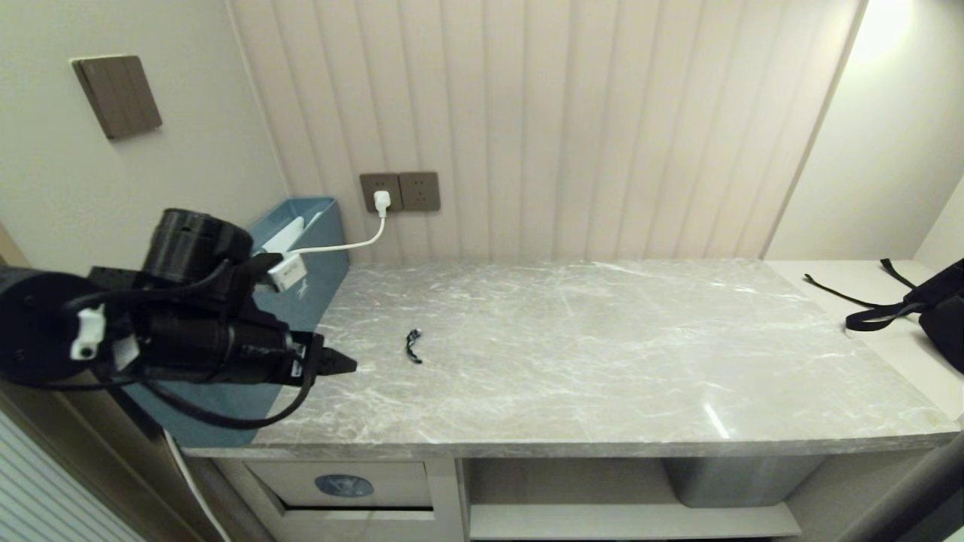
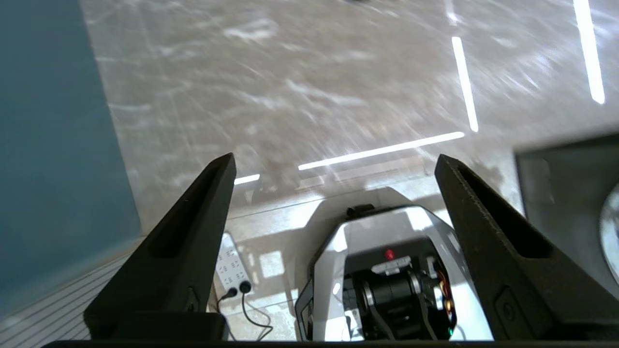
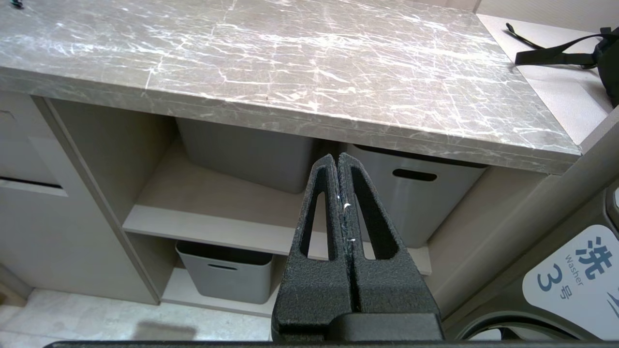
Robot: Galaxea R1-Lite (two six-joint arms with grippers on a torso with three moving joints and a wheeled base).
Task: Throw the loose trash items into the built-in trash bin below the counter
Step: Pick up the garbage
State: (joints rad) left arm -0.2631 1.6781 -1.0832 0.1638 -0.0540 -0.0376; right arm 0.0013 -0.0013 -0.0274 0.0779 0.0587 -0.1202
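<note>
Scanning for turquoise scraps: none visible on the counter [image 1: 602, 346], only a small dark twisted bit [image 1: 413, 346] near its left end. The bin flap [image 1: 343, 484] with its blue sticker sits under the counter's left front edge. Left gripper [image 2: 333, 164] hangs slanted down over that corner beside the blue box [image 1: 316, 263], fingers spread, holding nothing — probably between pieces. Right gripper [image 3: 338, 162] is parked low, fingers pressed together. Next: find remaining trash — possibly that dark bit.

Warm dim light, corner lamp glow, glare streaks, blurred left wrist view.
</note>
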